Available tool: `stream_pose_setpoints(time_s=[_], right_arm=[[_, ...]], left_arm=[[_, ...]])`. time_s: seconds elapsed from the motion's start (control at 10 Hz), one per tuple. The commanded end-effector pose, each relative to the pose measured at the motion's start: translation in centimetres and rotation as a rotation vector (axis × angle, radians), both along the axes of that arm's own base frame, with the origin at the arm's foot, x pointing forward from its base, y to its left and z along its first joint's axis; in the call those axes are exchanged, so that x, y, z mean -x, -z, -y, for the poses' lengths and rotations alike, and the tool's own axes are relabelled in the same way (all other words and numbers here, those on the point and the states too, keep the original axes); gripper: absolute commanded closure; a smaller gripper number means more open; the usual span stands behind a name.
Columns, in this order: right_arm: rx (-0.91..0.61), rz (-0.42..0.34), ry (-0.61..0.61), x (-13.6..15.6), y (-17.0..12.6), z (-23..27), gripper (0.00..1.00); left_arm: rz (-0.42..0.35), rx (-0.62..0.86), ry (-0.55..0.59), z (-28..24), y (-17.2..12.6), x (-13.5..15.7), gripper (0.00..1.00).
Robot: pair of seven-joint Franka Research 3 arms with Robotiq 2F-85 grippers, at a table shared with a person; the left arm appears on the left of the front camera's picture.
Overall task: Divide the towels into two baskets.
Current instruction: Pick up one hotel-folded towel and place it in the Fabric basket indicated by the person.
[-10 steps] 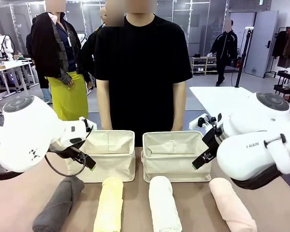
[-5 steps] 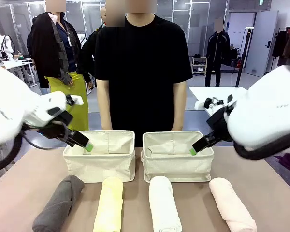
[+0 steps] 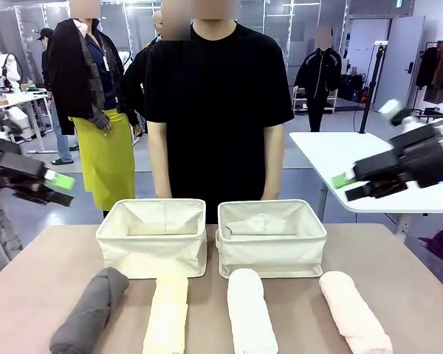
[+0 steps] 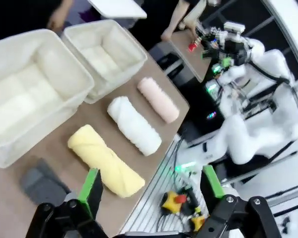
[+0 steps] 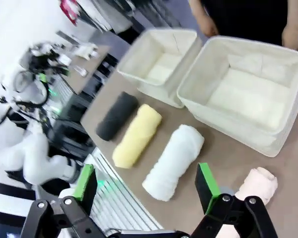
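Brown laminate covers the table point(image 3: 15, 295) across the near part of a bright workshop. A person in a black T-shirt point(image 3: 218, 96) stands at its far edge, arms hanging, hands point(image 5: 204, 25) just beyond the baskets' far rims. Two rectangular cream canvas baskets sit just beside each other at the table's middle, the left basket point(image 3: 151, 251) and the right basket point(image 3: 272, 251), each showing only its own bare fabric floor. On their near side four rolled terry towels lie in a row, each pointing roughly near to far and apart from its neighbours. The dark grey towel point(image 3: 88, 310) lies farthest left and slanted, its far end near the left basket's near left corner. The pale yellow towel point(image 3: 166, 313) lies in front of the left basket and the white towel point(image 3: 251, 313) in front of the right basket. The pale pink towel point(image 3: 354, 313) lies farthest right, slanted, by that basket's near right corner. The left gripper point(image 3: 59, 189) hangs high at the scene's left edge, well apart from towels and baskets; the left wrist view shows its green pads point(image 4: 92, 191) spread wide with nothing between them. The right gripper point(image 3: 345, 189) hangs high at the right, in front of a white table point(image 3: 332, 151) farther back, its green pads point(image 5: 206, 183) likewise spread wide on air. More people stand in the far background.
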State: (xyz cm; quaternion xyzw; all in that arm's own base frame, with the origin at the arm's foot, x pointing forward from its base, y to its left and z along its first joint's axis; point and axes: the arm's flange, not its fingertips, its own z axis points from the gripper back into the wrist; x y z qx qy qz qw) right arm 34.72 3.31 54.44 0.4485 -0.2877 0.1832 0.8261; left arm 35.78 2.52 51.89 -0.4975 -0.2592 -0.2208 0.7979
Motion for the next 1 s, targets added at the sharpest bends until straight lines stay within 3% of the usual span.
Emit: stream_pose_setpoints(time_s=[0.0, 0.2, 0.4, 0.5, 0.7, 0.8, 0.9], right_arm=[[-0.161, -0.009, 0.167, 2.5, 1.2, 5.6, 0.00], [-0.267, -0.037, 0.305, 4.8, 1.7, 11.7, 0.00], [-0.289, -0.195, 0.415, 7.8, 3.9, 18.2, 0.00], [-0.266, -0.250, 0.434, 9.3, 5.3, 20.8, 0.00], [-0.249, -0.276, 0.496, 13.4, 7.3, 24.2, 0.00], [-0.222, -0.301, 0.538, 15.4, 7.9, 26.0, 0.00], [-0.234, -0.281, 0.582, 16.7, 7.9, 26.9, 0.00]], left_arm=[[-0.049, 0.052, -0.142, -4.3, 0.7, -0.3, 0.00], [-0.063, 0.111, -0.258, -8.7, 1.1, 0.5, 0.00], [-0.119, 0.105, -0.288, -13.3, 1.2, 1.2, 0.00], [-0.080, 0.145, -0.343, -15.2, 2.3, 3.3, 0.00], [-0.073, 0.186, -0.434, -18.4, 2.8, 5.7, 0.00], [-0.032, 0.231, -0.468, -19.6, 3.2, 6.5, 0.00], [-0.031, 0.223, -0.476, -20.0, 3.0, 6.7, 0.00]])
